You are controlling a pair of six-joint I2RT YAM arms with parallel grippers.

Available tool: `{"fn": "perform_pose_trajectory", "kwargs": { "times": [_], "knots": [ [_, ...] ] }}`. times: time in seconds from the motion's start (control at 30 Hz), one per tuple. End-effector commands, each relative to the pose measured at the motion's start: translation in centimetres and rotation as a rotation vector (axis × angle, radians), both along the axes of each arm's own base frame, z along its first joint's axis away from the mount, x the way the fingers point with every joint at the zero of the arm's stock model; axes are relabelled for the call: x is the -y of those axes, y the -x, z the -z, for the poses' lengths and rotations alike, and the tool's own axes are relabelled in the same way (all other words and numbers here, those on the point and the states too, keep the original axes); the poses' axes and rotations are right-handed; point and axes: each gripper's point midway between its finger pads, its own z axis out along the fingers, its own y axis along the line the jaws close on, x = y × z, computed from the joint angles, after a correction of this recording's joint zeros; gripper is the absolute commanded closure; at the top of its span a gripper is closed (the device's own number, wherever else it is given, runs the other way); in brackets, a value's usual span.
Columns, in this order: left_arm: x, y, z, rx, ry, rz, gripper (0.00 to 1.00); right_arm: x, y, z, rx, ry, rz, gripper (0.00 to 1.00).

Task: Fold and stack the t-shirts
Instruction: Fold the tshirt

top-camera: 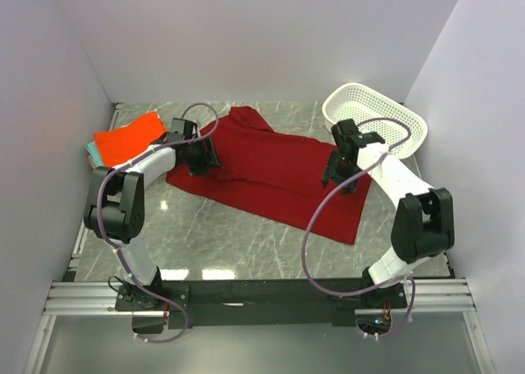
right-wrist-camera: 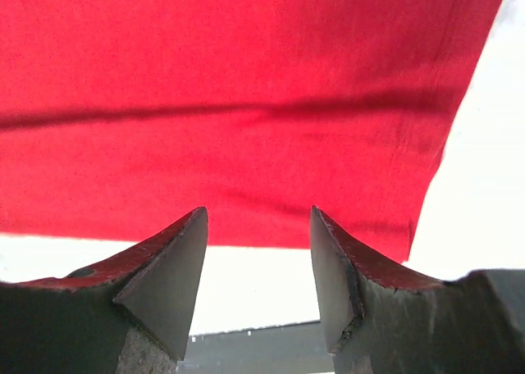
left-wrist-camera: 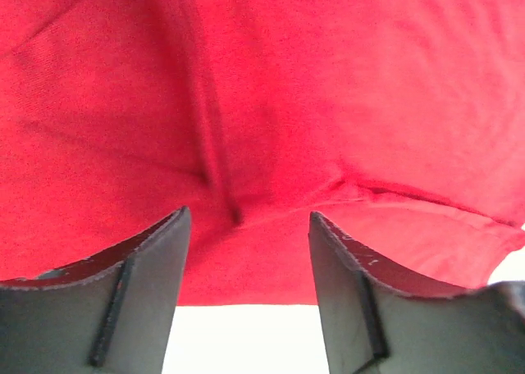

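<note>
Crimson t-shirt [top-camera: 271,177]: lies flat across the middle of the surface [top-camera: 230,243], slanting from far left to near right. It is not yet folded into a rectangle.
Left hand [top-camera: 199,157]: low over the shirt's left part. In the wrist view the fingers are moderately wide apart with nothing between them, and a creased seam lies just past the tips.
Right hand [top-camera: 340,174]: low over the shirt's right part, fingers also apart and holding nothing. The cloth's near edge sits just beyond the tips, with bare surface under them.
Risk, cloth: the fabric looks thin and limp. A pinch that catches only the hem could slip out mid-lift. A pinch at the left crease could take an extra layer and spoil the fold.
Risk, two arms: if one hand grips and the other misses, the shirt would be dragged askew instead of folding evenly.
Risk, basket: the white perforated basket [top-camera: 377,113] stands just behind the right arm, so a wide swing could knock it.
Risk, pile: the folded orange t-shirt [top-camera: 127,138] is near the left arm, and a sweep that way could scuff it.
Count, surface: one.
Count, t-shirts: three seen. One is crimson and one orange, and a teal one [top-camera: 89,151] shows as an edge under the orange. Whether more lie beneath, I cannot tell.
Count, arms and hands: two each.
Count, basket: one.
</note>
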Motion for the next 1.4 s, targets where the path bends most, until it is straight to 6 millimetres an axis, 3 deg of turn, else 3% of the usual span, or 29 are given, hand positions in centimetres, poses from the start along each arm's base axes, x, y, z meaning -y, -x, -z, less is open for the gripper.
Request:
{"fn": "perform_pose_trajectory", "kwargs": {
  "times": [0.0,0.23,0.4,0.7,0.9,0.93,1.1,1.37],
  "knots": [
    [1.5,-1.0,-1.6,0.026,0.016,0.017,0.37,-1.2,2.0,0.4,-0.009,-0.063,-0.004,0.41],
    [1.6,-0.8,0.0,-0.03,-0.03,0.003,0.53,-2.5,3.8,1.2,-0.025,-0.115,-0.012,0.42],
    [1.4,-0.7,0.2,-0.041,-0.073,-0.007,0.56,-3.2,4.6,2.0,-0.045,-0.121,-0.026,0.42],
    [2.5,-0.1,1.2,-0.068,-0.08,0.02,0.58,-4.1,4.6,2.2,-0.051,-0.129,-0.039,0.42],
    [2.8,-0.2,1.7,-0.079,-0.087,0.028,0.7,-4.3,4.4,2.0,-0.046,-0.128,-0.043,0.42],
    [2.8,-0.3,1.6,-0.077,-0.086,0.028,0.78,-4.3,4.4,2.0,-0.046,-0.128,-0.043,0.42],
    [3.5,-1.0,1.2,-0.058,-0.074,0.051,1.0,-4.4,4.6,2.2,-0.052,-0.125,-0.047,0.42],
    [5.9,-3.6,-0.1,-0.006,-0.072,0.127,1.0,-4.2,5.0,2.5,-0.059,-0.123,-0.045,0.42]
  ]
}}
